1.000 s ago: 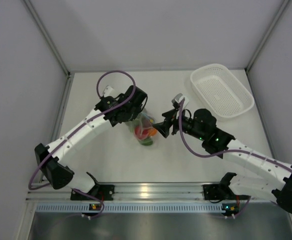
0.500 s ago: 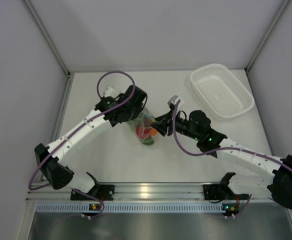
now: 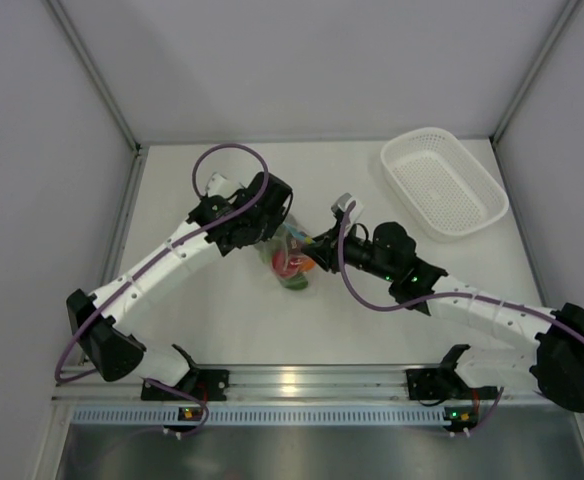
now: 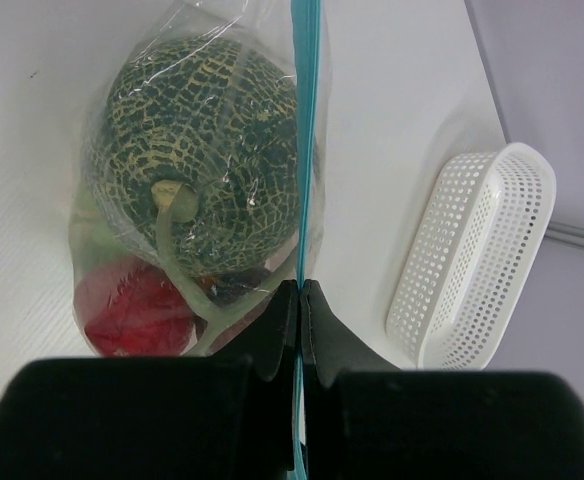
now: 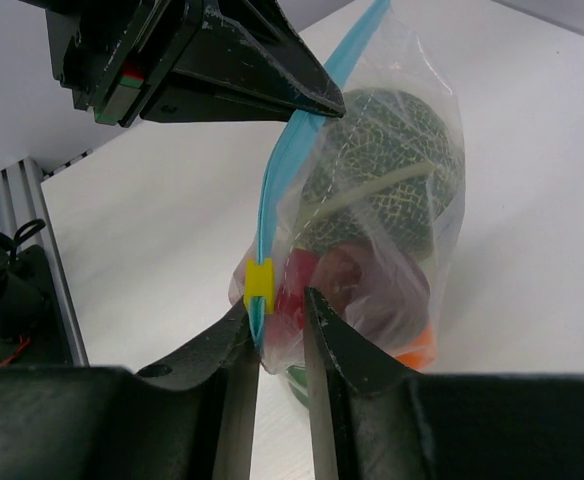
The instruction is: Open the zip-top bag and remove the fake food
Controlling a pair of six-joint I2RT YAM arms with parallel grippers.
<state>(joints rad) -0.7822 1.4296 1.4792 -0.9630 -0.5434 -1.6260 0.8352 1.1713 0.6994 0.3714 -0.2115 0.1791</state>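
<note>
The zip-top bag (image 3: 290,262) stands mid-table, its light blue zip strip (image 4: 305,150) held upright. Inside it are the grey-green melon (image 4: 197,150), a red piece (image 4: 132,315) and an orange piece (image 5: 417,348). My left gripper (image 4: 299,290) is shut on the zip strip partway along. My right gripper (image 5: 277,305) is nearly shut, its fingers on either side of the bag's near corner, just below the yellow slider (image 5: 260,284). The left gripper's fingers (image 5: 222,60) show beyond the bag in the right wrist view.
The white perforated basket (image 3: 442,180) stands at the back right and holds nothing; it also shows in the left wrist view (image 4: 477,260). Enclosure walls close the table's left, right and back. Both arms meet over the table's middle.
My right gripper has moved left toward the bag and now straddles its corner by the slider. The left gripper has stayed put, holding the strip.
</note>
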